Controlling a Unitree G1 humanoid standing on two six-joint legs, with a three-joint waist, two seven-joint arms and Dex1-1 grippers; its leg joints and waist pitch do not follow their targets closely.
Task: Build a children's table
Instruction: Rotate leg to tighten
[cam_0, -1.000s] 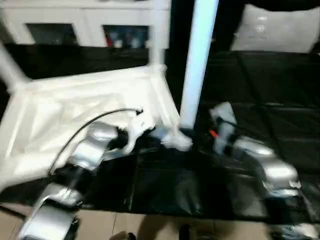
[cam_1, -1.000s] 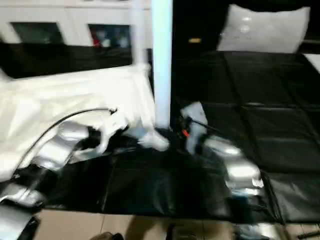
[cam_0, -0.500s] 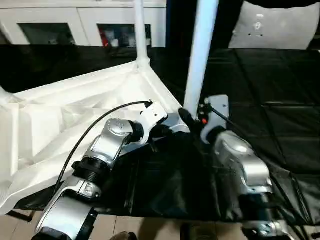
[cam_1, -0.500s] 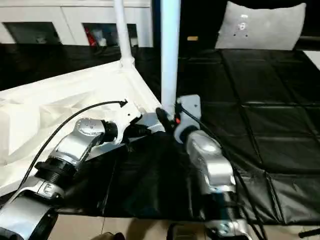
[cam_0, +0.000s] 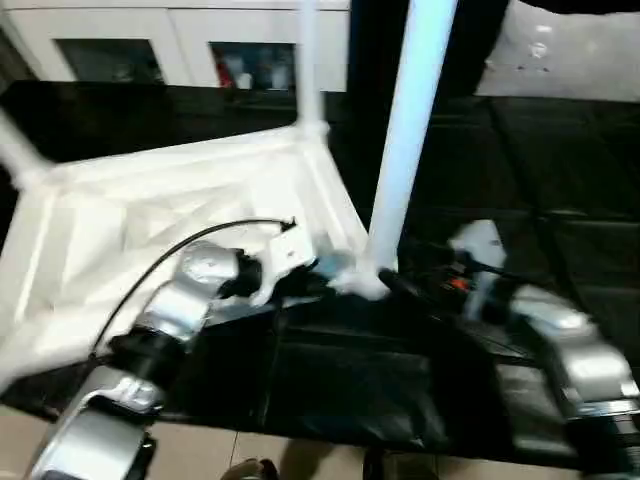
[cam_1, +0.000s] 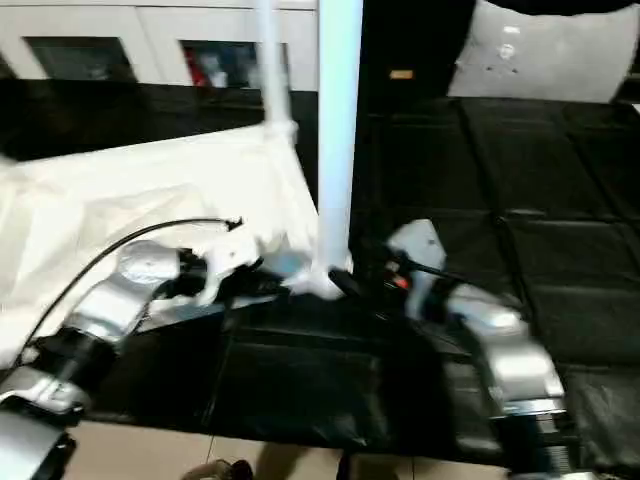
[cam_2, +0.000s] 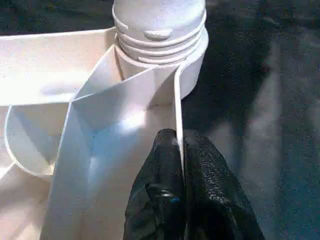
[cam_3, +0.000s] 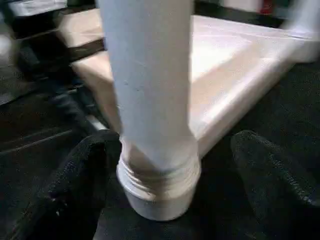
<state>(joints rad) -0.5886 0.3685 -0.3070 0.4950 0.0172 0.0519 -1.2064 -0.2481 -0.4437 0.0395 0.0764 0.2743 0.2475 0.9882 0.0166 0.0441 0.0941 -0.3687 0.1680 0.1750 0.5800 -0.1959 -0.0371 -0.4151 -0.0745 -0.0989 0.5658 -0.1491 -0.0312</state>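
White table (cam_0: 180, 200), white leg (cam_0: 405, 140), black pincer fingers (cam_2: 165, 200)

One white table top (cam_0: 180, 200) lies upside down on the black mat (cam_0: 560, 170). Three legs stand up from it: one (cam_0: 408, 130) at its four o'clock corner, one (cam_0: 308, 60) at two o'clock, one (cam_0: 18, 150) at ten o'clock. Two silver arms reach in, each ending in one gripper: left (cam_2: 181, 165), right (cam_3: 170, 180). One cabinet (cam_0: 180, 45) stands behind.

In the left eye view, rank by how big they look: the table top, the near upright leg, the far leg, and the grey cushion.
1. Table top, largest.
2. Near upright leg, though closeness to the camera flatters it.
3. Grey cushion, cut off by the picture's edge, so unsure.
4. Far leg, smallest.
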